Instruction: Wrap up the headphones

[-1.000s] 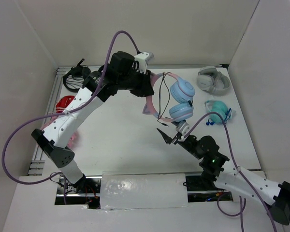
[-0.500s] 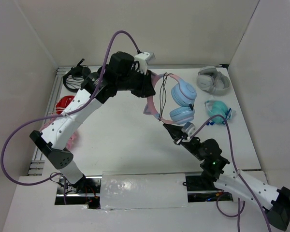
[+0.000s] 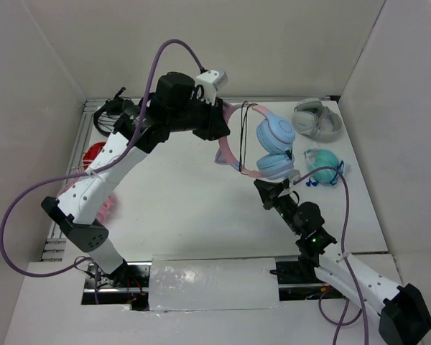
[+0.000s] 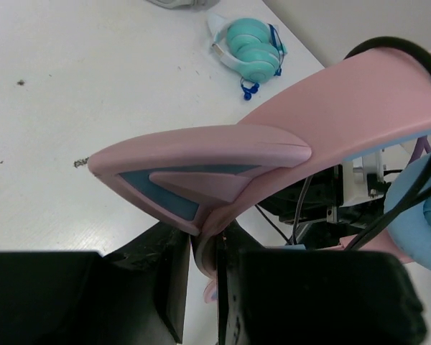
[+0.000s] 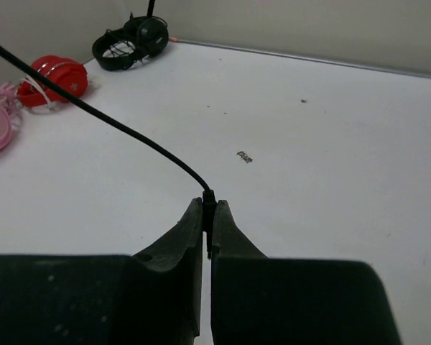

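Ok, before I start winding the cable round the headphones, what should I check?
1. Left gripper shut on the pink headband: ok.
2. Right gripper shut on the black cable: ok.
3. Blue ear cups apart from the turquoise headphones on the table: ok.
4. Cable free of knots along its whole run: cannot tell.
5. Where the cable's plug end lies: cannot tell.
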Tool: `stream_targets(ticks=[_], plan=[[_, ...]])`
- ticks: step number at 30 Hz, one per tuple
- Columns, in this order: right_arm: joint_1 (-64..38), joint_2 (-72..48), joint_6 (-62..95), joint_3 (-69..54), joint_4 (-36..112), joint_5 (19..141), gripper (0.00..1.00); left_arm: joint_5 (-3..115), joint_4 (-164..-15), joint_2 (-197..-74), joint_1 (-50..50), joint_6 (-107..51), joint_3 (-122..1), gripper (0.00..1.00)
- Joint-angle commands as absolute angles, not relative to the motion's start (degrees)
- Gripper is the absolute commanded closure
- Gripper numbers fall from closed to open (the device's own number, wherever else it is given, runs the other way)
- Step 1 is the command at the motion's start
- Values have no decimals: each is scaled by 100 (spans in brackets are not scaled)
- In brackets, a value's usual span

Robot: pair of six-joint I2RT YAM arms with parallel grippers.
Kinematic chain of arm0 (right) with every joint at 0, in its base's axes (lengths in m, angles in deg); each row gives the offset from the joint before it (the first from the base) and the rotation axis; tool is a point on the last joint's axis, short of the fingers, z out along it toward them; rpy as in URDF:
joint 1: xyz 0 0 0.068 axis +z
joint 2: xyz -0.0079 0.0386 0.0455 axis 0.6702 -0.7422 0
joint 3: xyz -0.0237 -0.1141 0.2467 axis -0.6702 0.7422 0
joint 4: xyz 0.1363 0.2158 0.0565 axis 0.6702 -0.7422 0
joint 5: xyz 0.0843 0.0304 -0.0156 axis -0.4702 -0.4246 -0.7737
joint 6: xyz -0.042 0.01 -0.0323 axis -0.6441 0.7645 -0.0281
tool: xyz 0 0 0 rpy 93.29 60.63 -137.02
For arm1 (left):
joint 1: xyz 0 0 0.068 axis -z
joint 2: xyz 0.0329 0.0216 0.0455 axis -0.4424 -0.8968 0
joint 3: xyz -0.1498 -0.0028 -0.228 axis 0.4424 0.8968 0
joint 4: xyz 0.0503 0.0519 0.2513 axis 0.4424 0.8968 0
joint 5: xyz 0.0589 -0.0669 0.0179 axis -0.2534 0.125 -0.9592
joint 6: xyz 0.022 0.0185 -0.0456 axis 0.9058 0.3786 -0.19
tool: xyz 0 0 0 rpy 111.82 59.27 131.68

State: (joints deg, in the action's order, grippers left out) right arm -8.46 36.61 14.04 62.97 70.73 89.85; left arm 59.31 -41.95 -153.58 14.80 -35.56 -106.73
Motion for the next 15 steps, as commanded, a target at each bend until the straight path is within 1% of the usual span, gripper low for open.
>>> stream_targets(ticks=[1,6,11,14,15], plan=[[-1228,3266,2085,6234,6979,9097,100,6296,-4552,-14902,1444,-3725,-11042,100],[-1580,2756,2288,5935,6865,8782,100,6366,-4621,-14744,1426,-3646,-10771,100],[-1624,2685,1920,5496,6452,8412,100,6744,-4771,-14638,1418,-3312,-10208,100],[-1773,2694,1699,4996,5874,8350,100,6596,-4877,-14673,1418,-3128,-9638,100],[-1861,2650,1734,4829,5402,8298,100,6595,-4894,-14682,1418,-3066,-9523,100]])
